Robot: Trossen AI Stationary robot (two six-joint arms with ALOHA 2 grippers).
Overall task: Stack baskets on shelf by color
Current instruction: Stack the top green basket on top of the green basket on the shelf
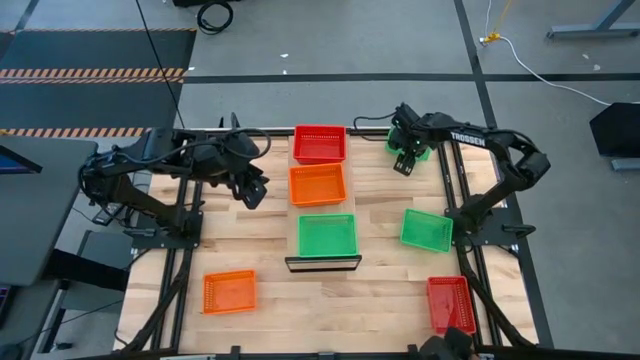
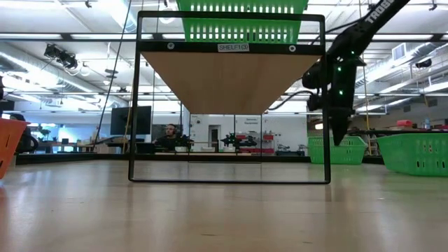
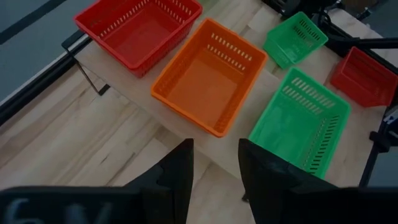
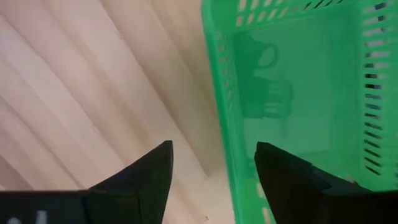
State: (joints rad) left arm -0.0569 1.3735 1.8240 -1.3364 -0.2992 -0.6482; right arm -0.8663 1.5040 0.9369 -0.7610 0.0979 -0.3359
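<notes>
On the long pale wooden shelf [image 1: 293,215], nearest its dark front edge sits a green mesh plastic basket [image 1: 327,235], then an orange one [image 1: 317,184], then a red one [image 1: 319,143]. Right gripper [image 1: 404,163], fingers parted and empty, hovers over another green basket [image 1: 421,152] right of the shelf's far end

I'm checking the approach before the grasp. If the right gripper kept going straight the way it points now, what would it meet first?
Most likely the side wall of the green basket at the table's far right corner: the open right gripper straddles that rim. Depth is unclear, so it may reach the wooden tabletop beside it.
</notes>
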